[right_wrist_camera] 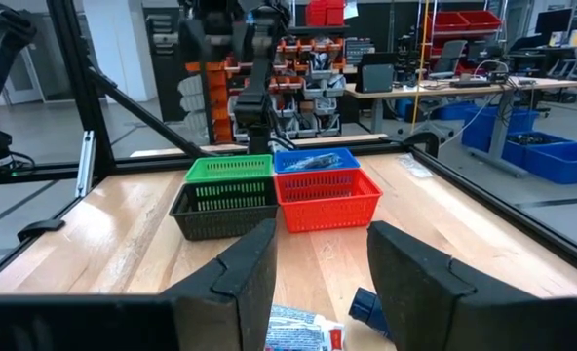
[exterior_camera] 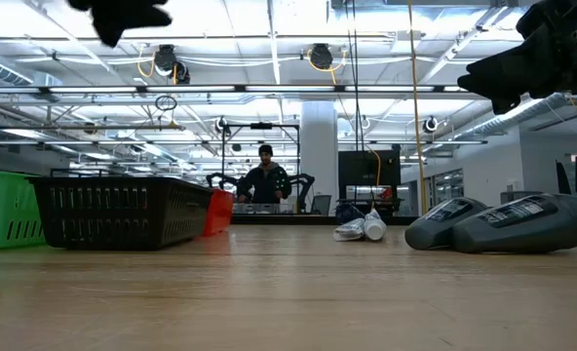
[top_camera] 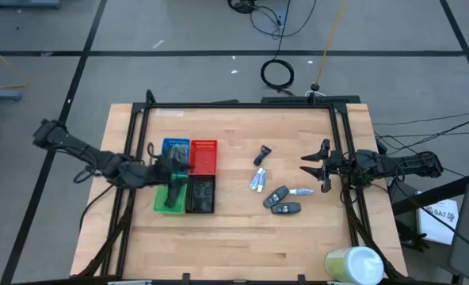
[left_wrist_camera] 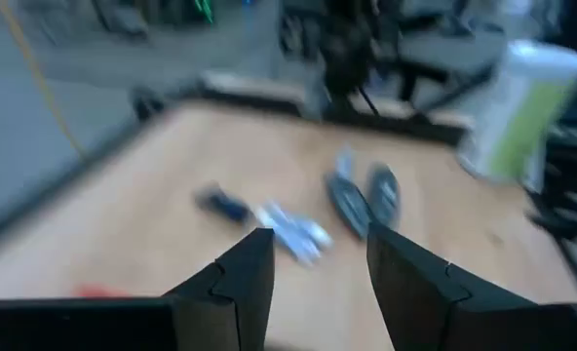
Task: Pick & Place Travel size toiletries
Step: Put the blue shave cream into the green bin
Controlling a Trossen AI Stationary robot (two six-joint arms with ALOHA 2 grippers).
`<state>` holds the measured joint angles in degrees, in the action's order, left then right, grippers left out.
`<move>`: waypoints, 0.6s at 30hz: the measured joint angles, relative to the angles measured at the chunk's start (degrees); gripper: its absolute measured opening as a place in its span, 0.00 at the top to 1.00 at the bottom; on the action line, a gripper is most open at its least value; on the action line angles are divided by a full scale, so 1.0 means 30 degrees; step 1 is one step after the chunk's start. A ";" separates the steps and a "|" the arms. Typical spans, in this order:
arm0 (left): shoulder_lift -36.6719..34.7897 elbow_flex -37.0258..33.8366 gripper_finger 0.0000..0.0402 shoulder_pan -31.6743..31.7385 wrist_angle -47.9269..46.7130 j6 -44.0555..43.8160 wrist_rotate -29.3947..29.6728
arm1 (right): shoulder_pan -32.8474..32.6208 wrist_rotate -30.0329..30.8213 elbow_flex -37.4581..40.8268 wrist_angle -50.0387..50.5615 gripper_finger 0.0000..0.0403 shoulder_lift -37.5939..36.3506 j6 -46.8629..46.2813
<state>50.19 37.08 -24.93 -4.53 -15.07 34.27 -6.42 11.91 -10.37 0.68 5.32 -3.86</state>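
Observation:
The travel size toiletries lie loose on the wooden table, right of the trays: a dark tube [top_camera: 262, 154], white tubes [top_camera: 258, 180], a small silver tube [top_camera: 302, 191] and two dark oblong packs [top_camera: 276, 195] [top_camera: 287, 208]. They also show in the left wrist view, the packs [left_wrist_camera: 362, 195] beyond the white tubes [left_wrist_camera: 293, 229]. My left gripper [top_camera: 177, 168] [left_wrist_camera: 320, 283] hovers open above the trays, holding nothing. My right gripper [top_camera: 317, 165] [right_wrist_camera: 321, 283] hangs open above the table, right of the toiletries. White tubes [right_wrist_camera: 298, 331] lie to the left of it.
Four trays stand together left of centre: blue [top_camera: 175, 147], red [top_camera: 204, 156], green [top_camera: 162, 199] and black [top_camera: 200, 195]. A big pale green-white cylinder [top_camera: 353, 265] stands at the near right corner. A black frame rims the table. A person stands in the room beyond [exterior_camera: 265, 180].

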 joint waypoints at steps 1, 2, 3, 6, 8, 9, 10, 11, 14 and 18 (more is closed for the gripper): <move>0.0000 0.0000 0.60 0.0199 0.0703 0.0940 0.0329 | 0.0000 0.0005 0.0000 0.0001 0.63 0.0000 0.0000; 0.0000 0.0000 0.60 0.0390 0.1327 0.1688 0.0534 | 0.0007 0.0005 0.0000 0.0002 0.63 0.0000 0.0000; 0.0000 0.0000 0.60 0.0597 0.1956 0.2372 0.0617 | 0.0004 0.0001 0.0000 -0.0001 0.63 0.0000 0.0000; 0.0000 0.0007 0.60 0.1170 0.3425 0.4061 0.0631 | 0.0000 0.0005 0.0000 -0.0001 0.63 0.0000 0.0000; 0.0000 0.0007 0.60 0.1483 0.3838 0.4817 0.0630 | 0.0000 0.0005 0.0000 0.0002 0.63 0.0000 0.0000; 0.0000 0.0007 0.60 0.1612 0.3931 0.5023 0.0624 | 0.0000 0.0017 0.0002 0.0001 0.63 0.0000 0.0000; 0.0000 0.0007 0.60 0.1745 0.3964 0.5169 0.0624 | 0.0000 0.0096 0.0054 -0.0061 0.63 0.0007 -0.0031; 0.0000 0.0007 0.60 0.1878 0.3961 0.5266 0.0624 | 0.0001 0.0386 0.0250 -0.0336 0.63 0.0020 -0.0137; 0.0007 0.0007 0.60 0.2135 0.3903 0.5363 0.0624 | 0.0003 0.2394 0.1221 -0.2706 0.63 0.0617 -0.0436; 0.0007 0.0007 0.60 0.2377 0.3844 0.5363 0.0624 | 0.0126 0.3043 0.1118 -0.4376 0.62 0.2428 0.0834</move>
<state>50.22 37.10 -17.80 7.01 1.02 36.14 -6.04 21.04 -7.02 -12.45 12.61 -1.36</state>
